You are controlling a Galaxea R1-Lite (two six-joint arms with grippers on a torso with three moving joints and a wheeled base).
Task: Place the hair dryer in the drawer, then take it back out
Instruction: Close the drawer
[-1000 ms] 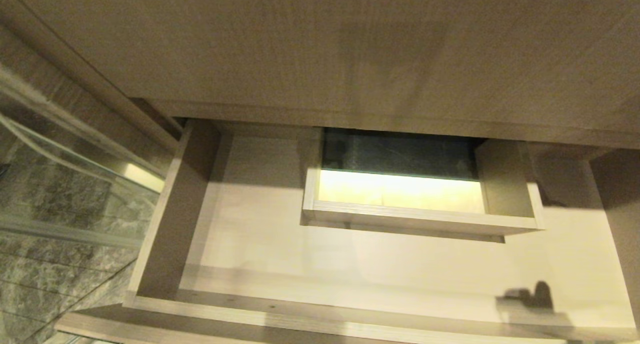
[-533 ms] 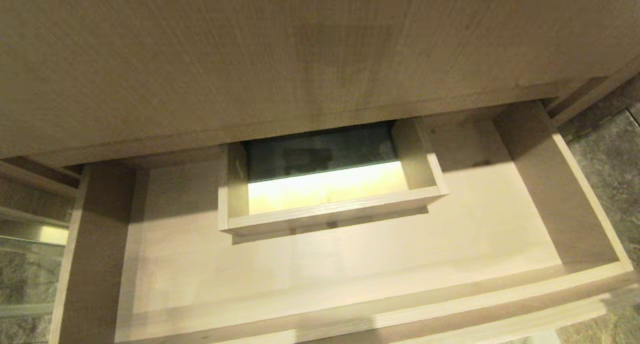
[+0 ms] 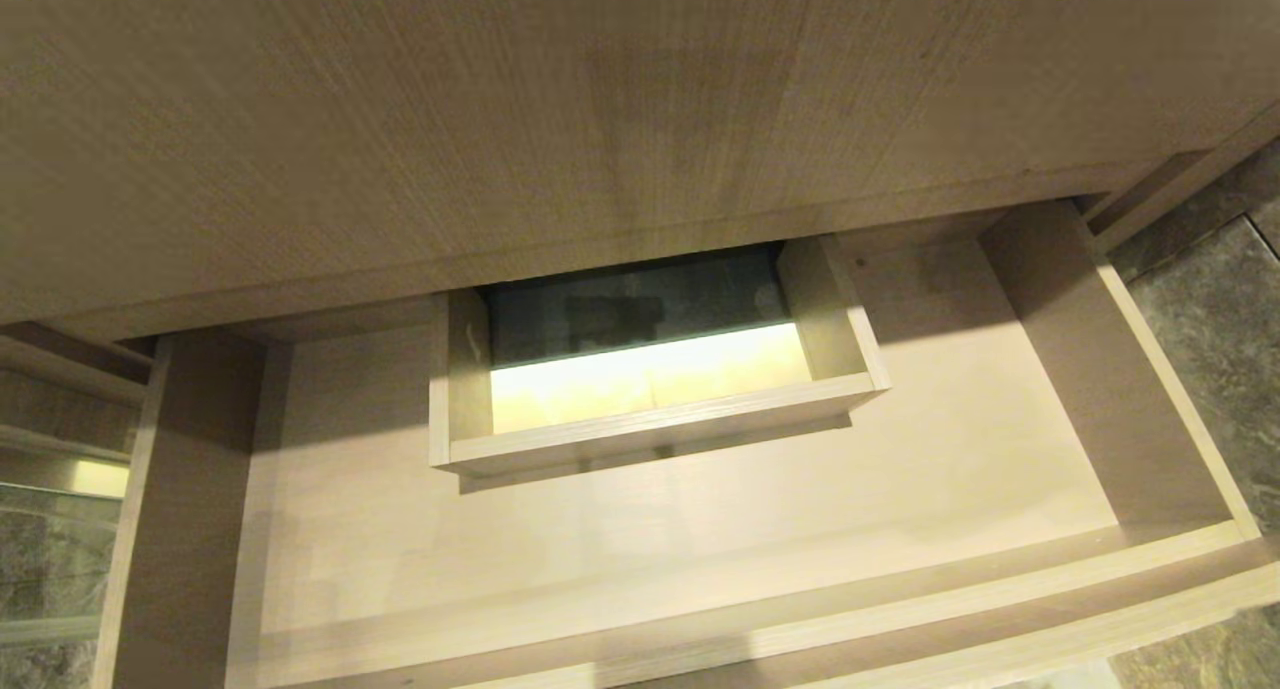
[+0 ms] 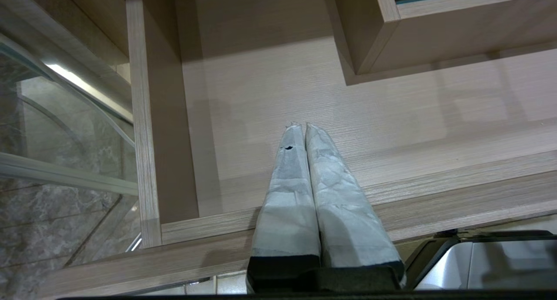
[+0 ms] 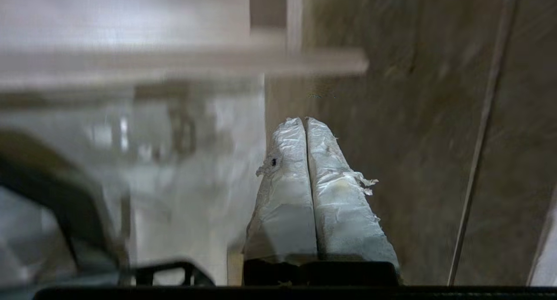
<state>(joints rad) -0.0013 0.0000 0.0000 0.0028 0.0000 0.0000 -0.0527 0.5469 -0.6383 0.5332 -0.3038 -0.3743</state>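
Observation:
The drawer (image 3: 1180, 554) stands pulled out below me, wide and shallow, in light wood grain, with nothing lying on its floor. A boxed cut-out (image 3: 650, 439) sits at the middle of its back. The hair dryer is out of view. My left gripper (image 4: 303, 126) is shut and empty, hanging over the drawer's front rail (image 4: 435, 204) near its left end. My right gripper (image 5: 304, 120) is shut and empty too, off the drawer's right corner (image 5: 322, 60) with floor tile (image 5: 413, 139) under it. Neither arm shows in the head view.
The taller wood panel (image 3: 560, 119) overhangs the drawer's back. A curved glass screen (image 4: 65, 130) stands close to the drawer's left side. Grey stone floor (image 3: 1215, 299) lies to the right of the drawer. The robot's silver base (image 4: 500, 261) sits just below the front rail.
The whole head view has swung to the right, so the drawer's right end and the floor beyond it now show. A small dark shadow at the front right of the drawer floor is gone.

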